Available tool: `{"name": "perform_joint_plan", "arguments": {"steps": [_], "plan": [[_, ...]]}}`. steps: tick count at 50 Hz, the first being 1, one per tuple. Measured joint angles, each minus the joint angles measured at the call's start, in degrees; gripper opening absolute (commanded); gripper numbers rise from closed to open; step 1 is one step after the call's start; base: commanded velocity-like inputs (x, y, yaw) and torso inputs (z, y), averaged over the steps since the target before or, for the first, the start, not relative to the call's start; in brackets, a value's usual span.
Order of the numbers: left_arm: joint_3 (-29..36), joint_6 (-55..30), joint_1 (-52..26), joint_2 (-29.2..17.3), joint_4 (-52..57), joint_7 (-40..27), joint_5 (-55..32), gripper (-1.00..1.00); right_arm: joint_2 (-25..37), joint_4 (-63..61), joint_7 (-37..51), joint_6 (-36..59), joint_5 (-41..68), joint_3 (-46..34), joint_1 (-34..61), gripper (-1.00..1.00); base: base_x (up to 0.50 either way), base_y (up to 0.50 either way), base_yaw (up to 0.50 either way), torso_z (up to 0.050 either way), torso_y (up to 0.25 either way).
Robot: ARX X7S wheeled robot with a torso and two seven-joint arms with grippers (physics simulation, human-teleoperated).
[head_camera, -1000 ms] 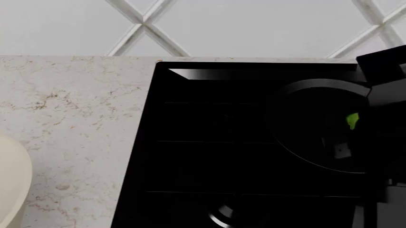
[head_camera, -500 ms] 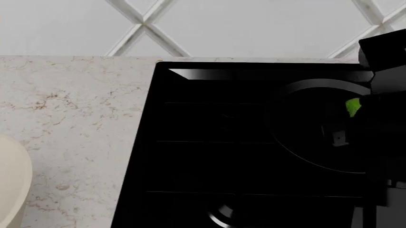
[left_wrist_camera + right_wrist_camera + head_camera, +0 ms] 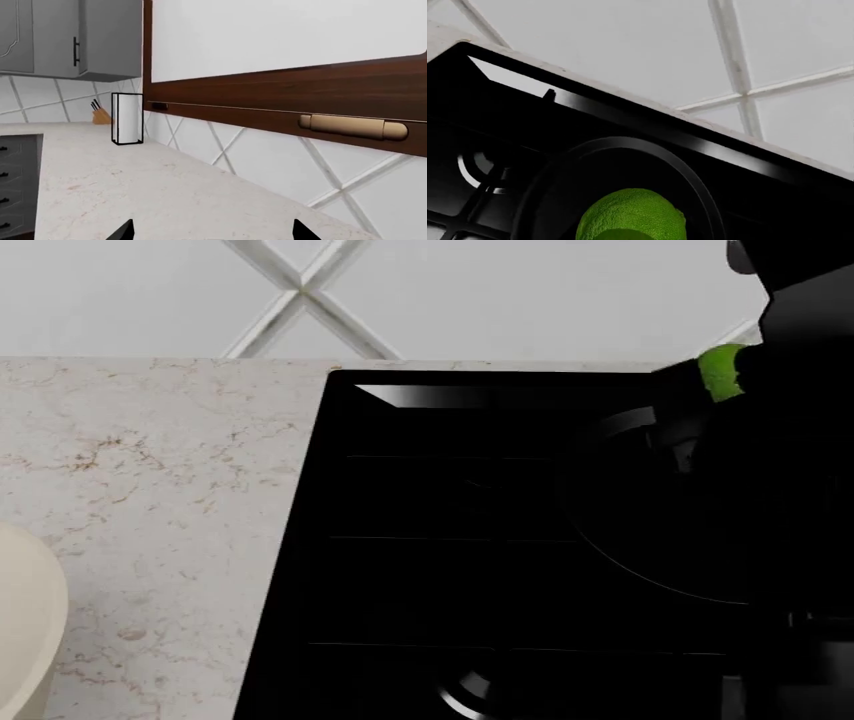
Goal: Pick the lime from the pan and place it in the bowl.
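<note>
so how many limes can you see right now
1. The lime is up in the right gripper above the pan's far rim, near the head view's top right; the right wrist view shows the same one. The arm could hide others.

Bright green lime [image 3: 721, 370] — black pan [image 3: 627, 530], cream bowl [image 3: 24, 625]

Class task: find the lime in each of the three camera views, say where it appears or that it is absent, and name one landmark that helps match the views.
Head view: the lime shows at the upper right, held up by the right gripper above the pan.
Right wrist view: the lime fills the bottom centre, in front of the pan.
Left wrist view: not in it.
Shared landmark: the pan's glossy rim.
</note>
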Motion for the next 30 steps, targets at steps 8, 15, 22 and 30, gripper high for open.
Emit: {"name": "perform_joint_plan", "arguments": {"steps": [8,15,22,30], "plan": [[-1.11,-0.03,1.28,1.07,0.12,1.25,1.11,1.0,-1.41,-4.49,-2.44,1.14,-0.31,-2.06,0.44,-1.0,0.0,0.0,0.0,0.0,0.0],[-1.2,-0.05,1.8,1.69,0.13,1.82,1.92,1.0,-3.57,-7.98,-3.64,0.81,0.24,-3.01,0.38,-1.0,0.0,0.0,0.0,0.0,0.001],[-2.37,-0.22,2.99,2.45,0.43,2.41,2.4,1.0,-6.34,-10.31,-4.31,0.05,1.2,-3.94,0.73,-1.0,0.0,0.0,0.0,0.0,0.0],[-4.66,-0.41,4.85,3.4,0.82,3.38,2.66,1.0,-9.86,-12.15,-4.62,-0.99,2.74,-4.92,1.32,-1.0,0.0,0.0,0.0,0.0,0.0]]}}
